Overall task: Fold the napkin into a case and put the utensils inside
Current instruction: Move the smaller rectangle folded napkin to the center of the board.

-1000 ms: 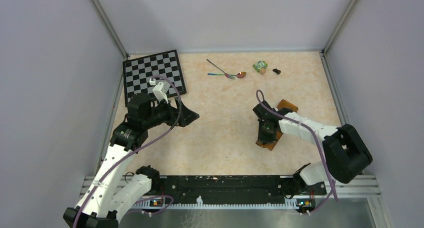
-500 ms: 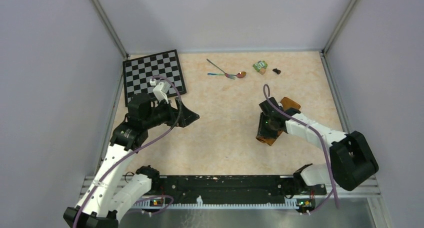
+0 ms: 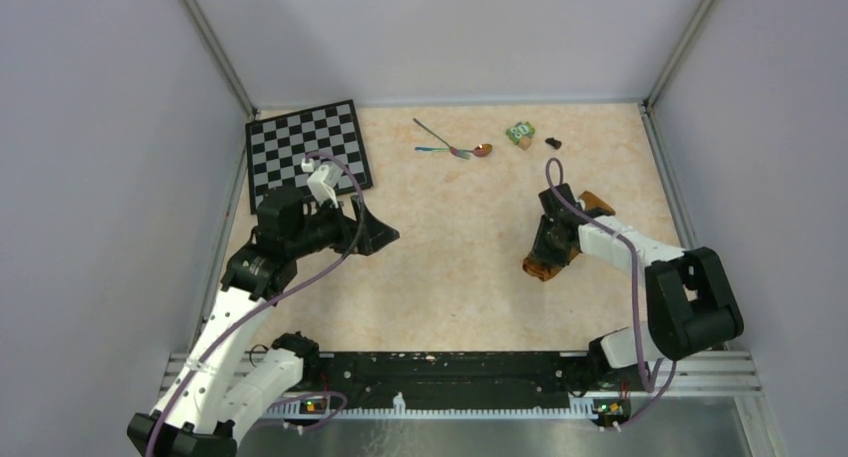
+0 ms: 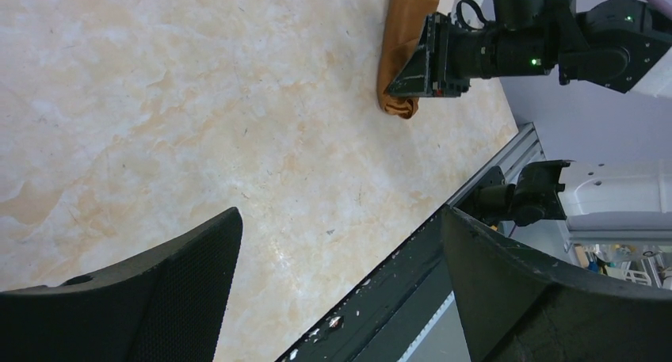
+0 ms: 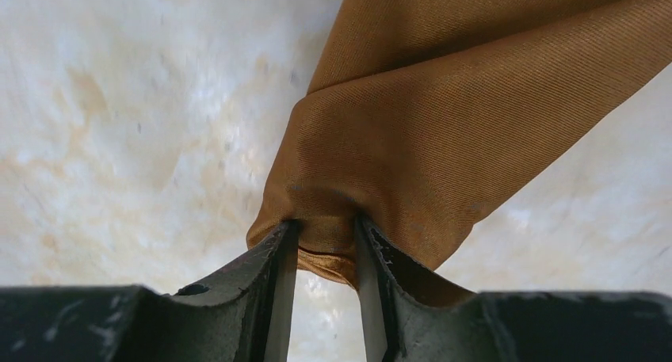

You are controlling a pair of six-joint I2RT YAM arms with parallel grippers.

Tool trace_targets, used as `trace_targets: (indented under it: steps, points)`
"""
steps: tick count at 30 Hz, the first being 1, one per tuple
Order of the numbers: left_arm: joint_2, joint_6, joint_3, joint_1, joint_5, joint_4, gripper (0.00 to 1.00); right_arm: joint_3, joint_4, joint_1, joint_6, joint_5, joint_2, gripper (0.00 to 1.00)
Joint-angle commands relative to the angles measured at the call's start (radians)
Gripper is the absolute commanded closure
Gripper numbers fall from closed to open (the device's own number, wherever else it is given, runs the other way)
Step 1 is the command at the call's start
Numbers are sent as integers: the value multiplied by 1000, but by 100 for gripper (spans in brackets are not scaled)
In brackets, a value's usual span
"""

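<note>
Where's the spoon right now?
In the top view the spoon lies near the far edge of the table, beside the other utensil, with the green block just to its right and the chessboard further left.

Your left arm (image 3: 240,297) reaches forward from its base, elbow bent, wrist turned to the right. Left pincer (image 3: 383,232): jaws spread wide, nothing between them. Your right arm (image 3: 625,245) doubles back at the elbow and stretches left. Right pincer (image 5: 323,235): low, fingers nipped on a fold of the napkin (image 5: 444,124).
</note>
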Motion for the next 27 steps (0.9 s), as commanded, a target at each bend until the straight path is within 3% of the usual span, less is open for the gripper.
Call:
trace_targets:
  steps: [1,9,20,27]
  points:
    - [-15,19,21,2,-2,9,1,42,67,-109,-129,96,117,67]
    - [1,29,22,3,7,19,1,260,-41,-188,-363,185,358,65]
    - [16,40,17,2,28,25,1,325,-19,-291,-495,257,438,64]
    - [23,32,-2,2,42,38,1,351,-9,-288,-564,242,338,56]
